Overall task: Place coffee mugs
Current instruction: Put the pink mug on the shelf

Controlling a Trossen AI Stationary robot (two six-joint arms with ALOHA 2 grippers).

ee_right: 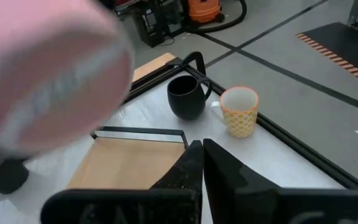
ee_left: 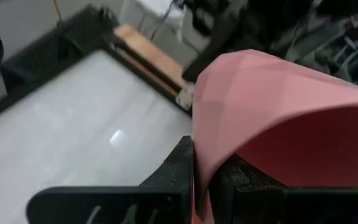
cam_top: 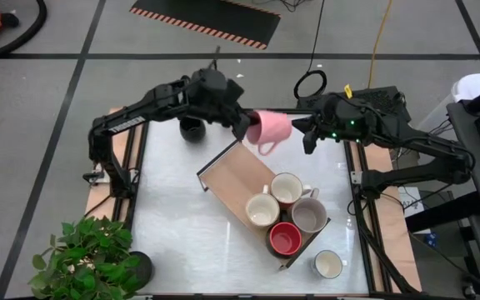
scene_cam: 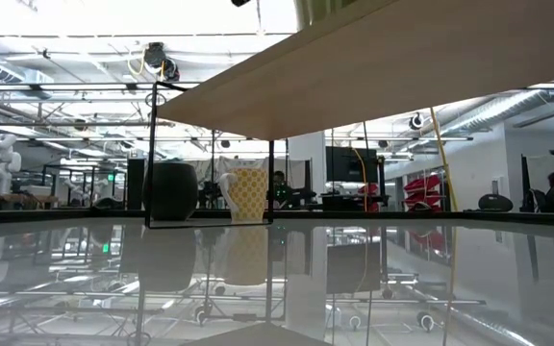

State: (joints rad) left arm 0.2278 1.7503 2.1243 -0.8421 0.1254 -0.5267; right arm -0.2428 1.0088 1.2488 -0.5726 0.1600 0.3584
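Observation:
My left gripper point(cam_top: 244, 123) reaches in over the table's far side and is shut on a pink mug point(cam_top: 270, 129). The mug is held in the air above the far end of the wooden tray point(cam_top: 233, 171). My right gripper point(cam_top: 301, 133) is shut and hovers level just right of the mug's base; whether it touches, I cannot tell. Cream point(cam_top: 262, 209), white point(cam_top: 287, 187), grey point(cam_top: 309, 215) and red point(cam_top: 285, 240) mugs stand in the tray. Another white mug point(cam_top: 328, 264) stands on the table near it. A black mug point(ee_right: 185, 96) and a yellow-patterned cream mug point(ee_right: 240, 111) stand by the far edge. My left gripper pinches the pink mug's wall at its rim point(ee_left: 202, 163), with one finger point(ee_left: 180, 171) outside and the other point(ee_left: 244, 183) inside the mouth. The fingers come level from the table's left. The mug is lifted clear on its side, mouth toward the gripper, handle point(cam_top: 266, 150) toward the near edge.
A potted plant point(cam_top: 82, 254) sits at the table's near left corner. The tray lies slantwise across the middle, and its far half is bare wood. Black frame rails point(cam_top: 136, 179) border the tabletop, with open surface left of the tray.

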